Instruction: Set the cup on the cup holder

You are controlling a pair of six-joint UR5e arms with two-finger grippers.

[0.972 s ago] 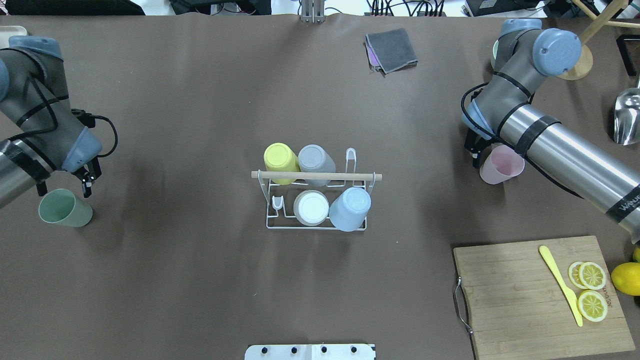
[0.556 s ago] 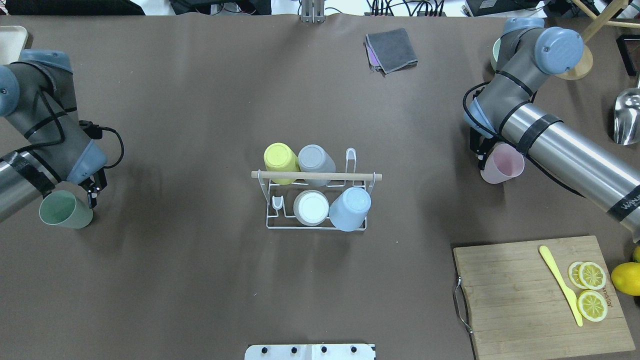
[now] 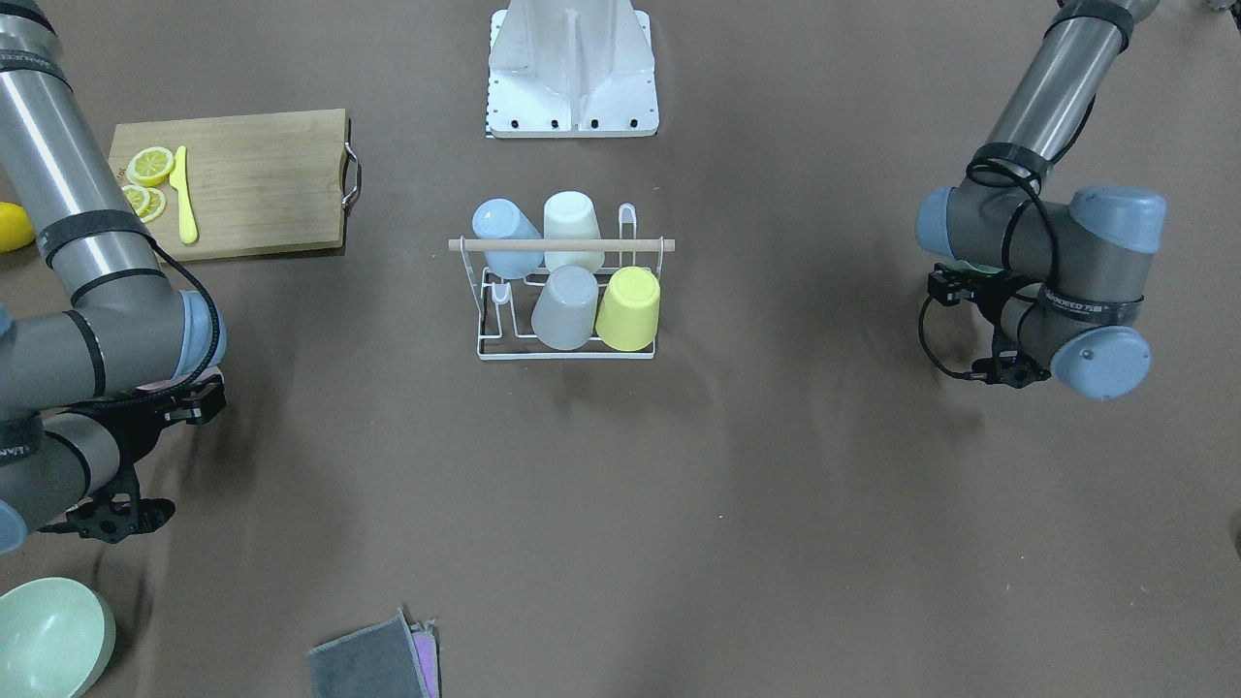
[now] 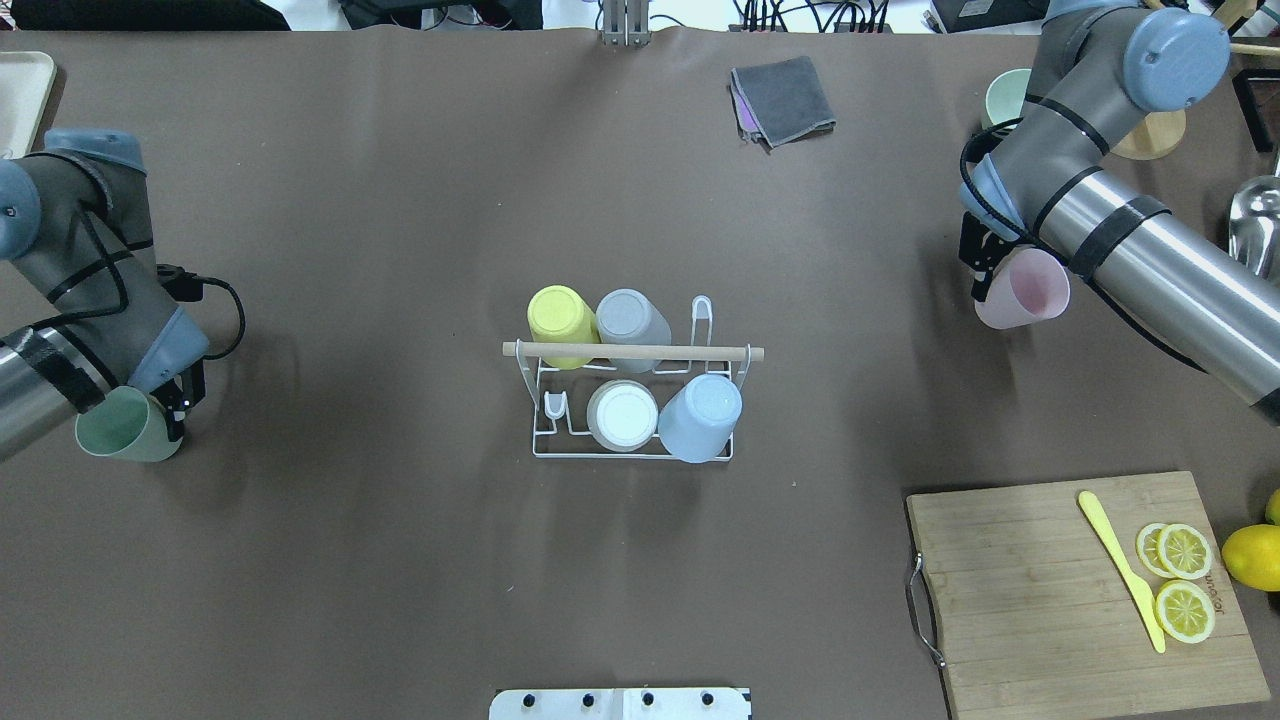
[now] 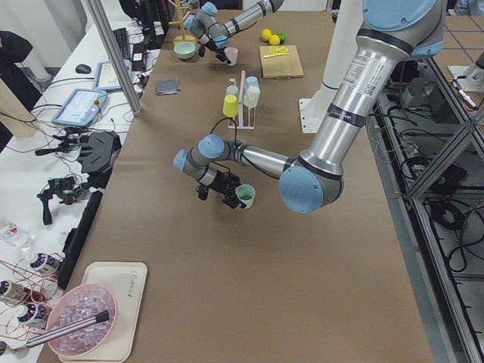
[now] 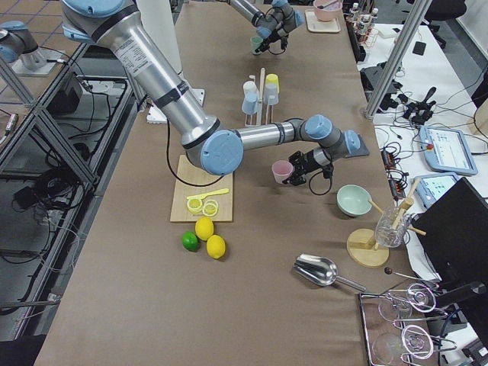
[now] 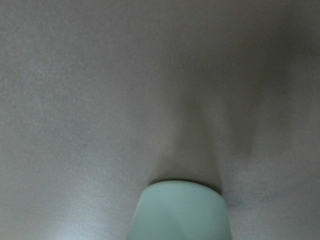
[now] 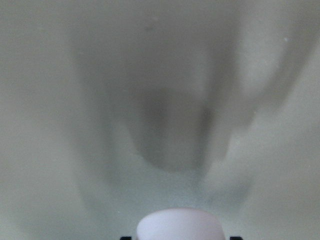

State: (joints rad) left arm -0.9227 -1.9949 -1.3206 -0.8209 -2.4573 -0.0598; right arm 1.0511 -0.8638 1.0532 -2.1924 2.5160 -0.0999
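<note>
While cup holder point(image 4: 725, 352) sits mid table point(image 4: 400, 560) w/ yellow cup point(image 4: 562, 322), grey cup point(image 4: 630, 322), white cup point(image 4: 622, 415), blue cup point(image 4: 700, 417) inverted on it, L gripper point(image 4: 172, 412) is closing on green cup point(image 4: 125, 437), tilted, well apart to its left. R gripper point(image 4: 985, 265) grips pink cup point(image 4: 1025, 290), tilted, well apart to its right. Both cups empty.

Robotics lab | long brown-covered table point(image 4: 400, 560) fenced by aluminium framing point(image 5: 113, 57) | two industrial arms point(image 5: 344, 113) on a white base point(image 3: 572, 78) | control tablets point(image 6: 444, 147), loose cables point(image 4: 800, 14) along the side bench point(image 5: 45, 178) | cutting board point(image 4: 1040, 600) and lemons point(image 6: 216, 245) among tabletop props
</note>
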